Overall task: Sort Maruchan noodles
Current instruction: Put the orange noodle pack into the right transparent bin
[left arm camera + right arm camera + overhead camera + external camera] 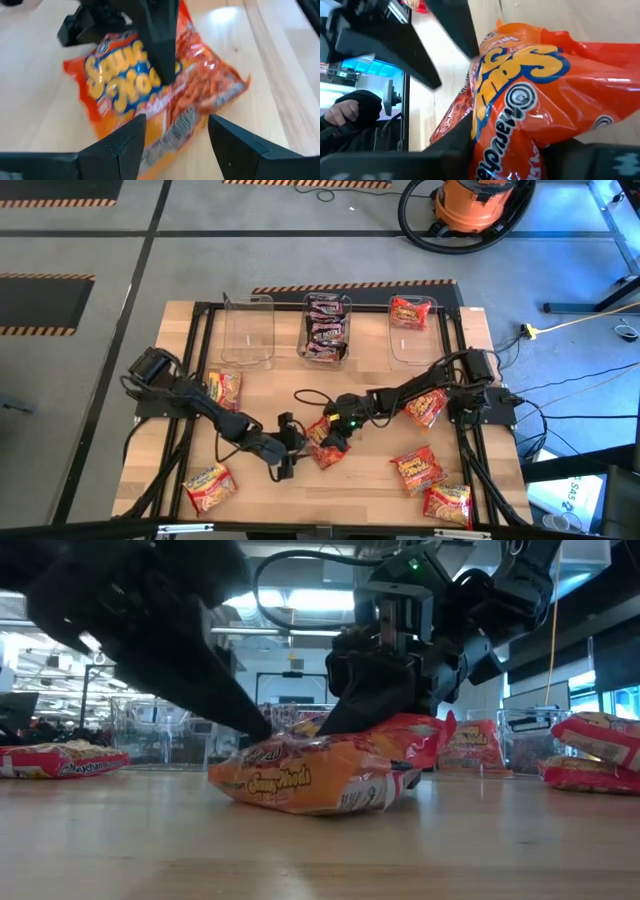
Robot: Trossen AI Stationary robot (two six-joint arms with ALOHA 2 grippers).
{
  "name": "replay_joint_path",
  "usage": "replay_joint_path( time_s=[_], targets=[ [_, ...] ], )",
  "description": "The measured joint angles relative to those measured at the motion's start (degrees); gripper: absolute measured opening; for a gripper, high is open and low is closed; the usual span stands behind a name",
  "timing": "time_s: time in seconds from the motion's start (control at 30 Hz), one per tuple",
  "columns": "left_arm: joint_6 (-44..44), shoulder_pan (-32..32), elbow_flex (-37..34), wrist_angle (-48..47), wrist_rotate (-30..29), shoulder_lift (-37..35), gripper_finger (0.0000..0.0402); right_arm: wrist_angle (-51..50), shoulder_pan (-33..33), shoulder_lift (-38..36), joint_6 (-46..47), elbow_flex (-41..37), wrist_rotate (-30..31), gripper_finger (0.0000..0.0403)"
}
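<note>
- The orange packet (326, 442) lies near the middle of the table (270, 395). In the left wrist view its blue and yellow letters (117, 82) are blurred; I think "Sauce" and "Noodles", but I cannot read them for sure. In the right wrist view "Maruchan" (507, 132) shows partly under the round logo.
- The right gripper (335, 430) is down on this packet and its fingers pinch the packet's upper edge.
- The left gripper (290, 452) is just beside the same packet; its fingers (125, 145) stand apart and hold nothing.
- The packet at the far left (60, 760) carries the word "Maruchan".
- Three clear tubs stand at the far edge: the left tub (249, 330) shows no packets, the middle tub (326, 328) holds dark packets, the right tub (412, 325) holds a red packet (409, 311).
- More red-orange packets (420, 470) lie loose on the table.
</note>
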Motion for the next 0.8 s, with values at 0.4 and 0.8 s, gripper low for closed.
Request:
replay_joint_path(
  time_s=[0.4,0.8],
  targets=[
    [1.3,-2.6,0.0,-8.8,-0.3,-6.2,0.0209,-6.1,0.0,-5.4,-5.7,-0.1,-0.4,0.0091],
    [2.8,-3.0,0.0,-13.7,1.9,-8.0,0.0209,-27.0,0.0,-25.1,-16.7,-0.1,12.0,0.0091]
  ],
)
